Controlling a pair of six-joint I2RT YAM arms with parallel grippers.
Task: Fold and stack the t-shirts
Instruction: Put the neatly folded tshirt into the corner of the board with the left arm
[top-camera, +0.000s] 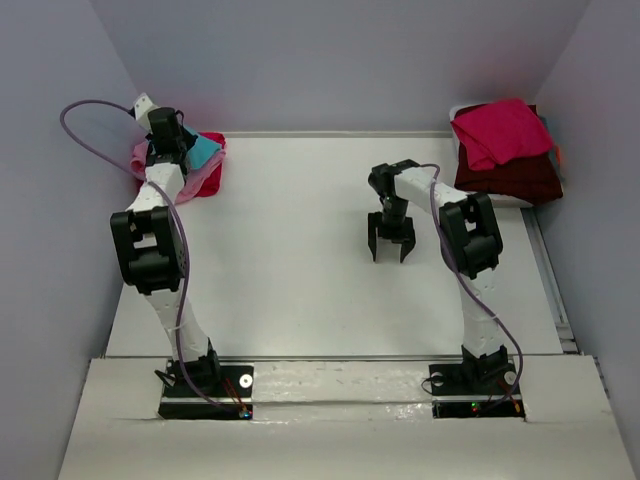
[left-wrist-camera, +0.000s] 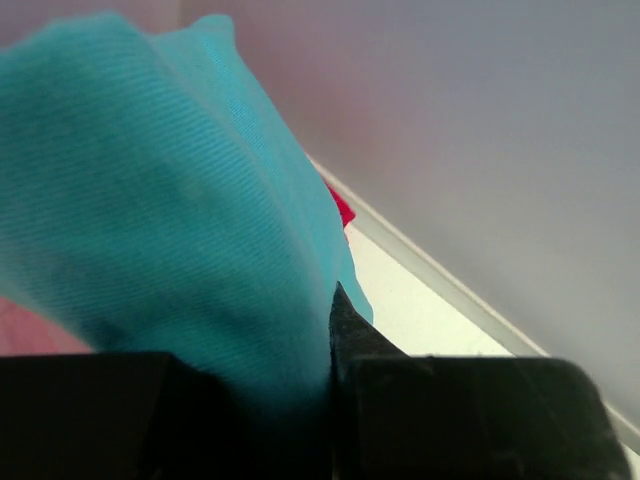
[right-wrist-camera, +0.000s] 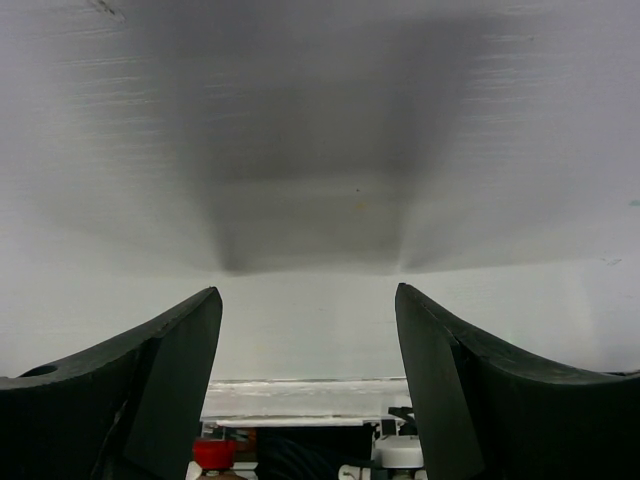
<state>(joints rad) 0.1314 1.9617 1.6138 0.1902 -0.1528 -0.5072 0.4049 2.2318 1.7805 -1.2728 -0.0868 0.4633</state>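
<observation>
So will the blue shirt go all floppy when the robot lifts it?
Probably floppy: the turquoise shirt bulges in soft folds from the left gripper. It is likely light, as the cloth looks thin where it is pinched. Its ribbed, matte weave probably won't slip much.

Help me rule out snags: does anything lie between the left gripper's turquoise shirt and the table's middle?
Nothing visible does. The left gripper is shut on the turquoise shirt at the far-left corner; the table from there to its middle is bare. The right gripper hovers right of centre.
</observation>
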